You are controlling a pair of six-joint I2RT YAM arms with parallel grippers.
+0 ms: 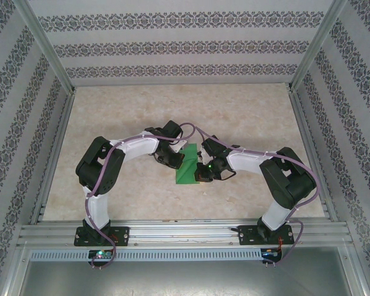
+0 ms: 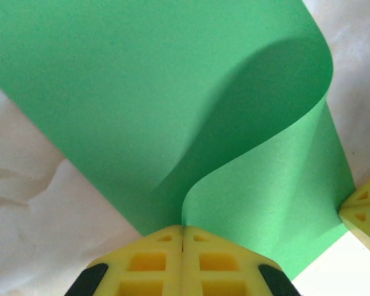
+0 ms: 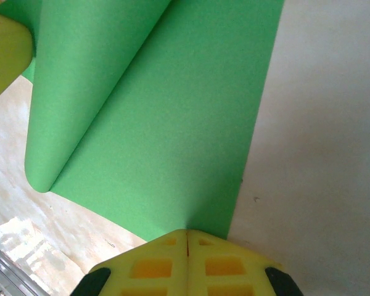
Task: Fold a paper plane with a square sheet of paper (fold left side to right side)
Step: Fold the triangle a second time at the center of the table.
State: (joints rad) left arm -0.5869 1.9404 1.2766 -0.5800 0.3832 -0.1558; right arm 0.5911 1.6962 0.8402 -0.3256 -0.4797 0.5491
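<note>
Both arms are bending inward at the elbows toward the centre of the top view, where the left gripper [image 2: 182,237] and the right gripper [image 3: 187,239] — fingers pressed fully together — are each pinching an edge of the curling square sheet of paper [image 1: 186,169].

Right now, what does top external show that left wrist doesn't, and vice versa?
Top external: the table as a whole, with the left tool and right tool meeting from opposite sides at the square sheet of paper. Left wrist: close up, the left tool shut on the sheet's edge, paper curling up in a loop. Both: the green sheet, partly lifted, with both tools at it.
</note>
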